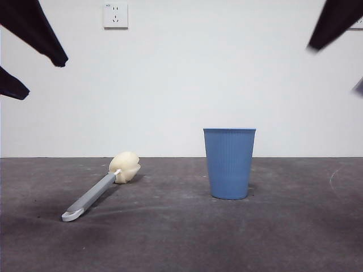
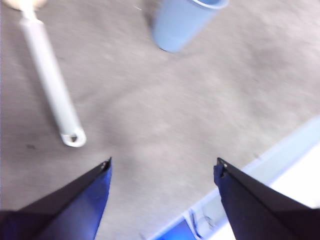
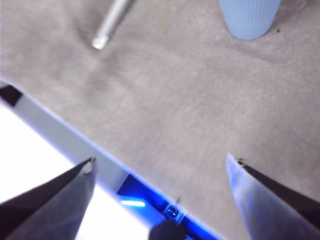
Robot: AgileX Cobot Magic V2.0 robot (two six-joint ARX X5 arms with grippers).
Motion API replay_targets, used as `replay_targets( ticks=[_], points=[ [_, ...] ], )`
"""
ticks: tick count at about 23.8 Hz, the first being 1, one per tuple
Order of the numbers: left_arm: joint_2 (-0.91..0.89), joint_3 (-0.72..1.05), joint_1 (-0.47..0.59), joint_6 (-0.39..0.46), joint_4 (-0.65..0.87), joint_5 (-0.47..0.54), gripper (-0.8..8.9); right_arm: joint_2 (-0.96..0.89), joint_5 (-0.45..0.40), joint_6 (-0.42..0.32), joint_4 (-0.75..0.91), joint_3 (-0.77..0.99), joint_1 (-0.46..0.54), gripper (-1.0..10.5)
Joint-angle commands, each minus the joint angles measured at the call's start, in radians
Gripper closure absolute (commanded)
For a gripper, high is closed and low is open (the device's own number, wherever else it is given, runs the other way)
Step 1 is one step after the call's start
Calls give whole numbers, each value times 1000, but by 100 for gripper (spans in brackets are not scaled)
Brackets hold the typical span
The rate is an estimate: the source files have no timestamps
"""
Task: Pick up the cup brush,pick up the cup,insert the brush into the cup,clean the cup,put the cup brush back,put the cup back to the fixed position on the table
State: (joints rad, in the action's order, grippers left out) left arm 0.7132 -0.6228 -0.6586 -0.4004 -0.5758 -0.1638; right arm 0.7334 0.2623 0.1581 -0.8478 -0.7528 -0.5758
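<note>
The cup brush [image 1: 96,190] lies flat on the table [image 1: 181,238], left of centre, its cream sponge head pointing back and its grey handle coming forward-left. The blue ribbed cup [image 1: 229,163] stands upright right of centre, apart from the brush. My left gripper [image 2: 162,167] hangs open above the table near the brush's looped handle end [image 2: 73,138], holding nothing; the cup [image 2: 182,22] shows farther off. Over the table's front edge my right gripper [image 3: 160,162] is open and empty, with the cup [image 3: 248,17] and the brush handle [image 3: 111,22] beyond it.
A wall socket [image 1: 115,15] sits high on the white back wall. The table's front edge [image 3: 60,132] runs below the right gripper, with a blue light under it. Dark arm tips show at the front view's top corners [image 1: 34,28].
</note>
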Motion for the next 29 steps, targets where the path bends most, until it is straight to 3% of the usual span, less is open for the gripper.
replay_targets(
  ticks=[1,4,6,9,29],
  points=[
    [-1,-1,-3,17,0,-50,548,-42,2,10,-66,-24,-1,541],
    [-1,-1,-3,16,15,-82,831,-79,11,9,-120,-42,-1,844],
    [-1,-1,-3,16,23,-95,822,-87,65,0,-117,-43,-1,963],
    [-1,-1,-3,16,27,-107,822,-87,114,-18,-115,-43,-1,962],
    [-1,-1,-3,16,35,-99,817,-87,97,-17,-104,-43,-1,942]
  ],
)
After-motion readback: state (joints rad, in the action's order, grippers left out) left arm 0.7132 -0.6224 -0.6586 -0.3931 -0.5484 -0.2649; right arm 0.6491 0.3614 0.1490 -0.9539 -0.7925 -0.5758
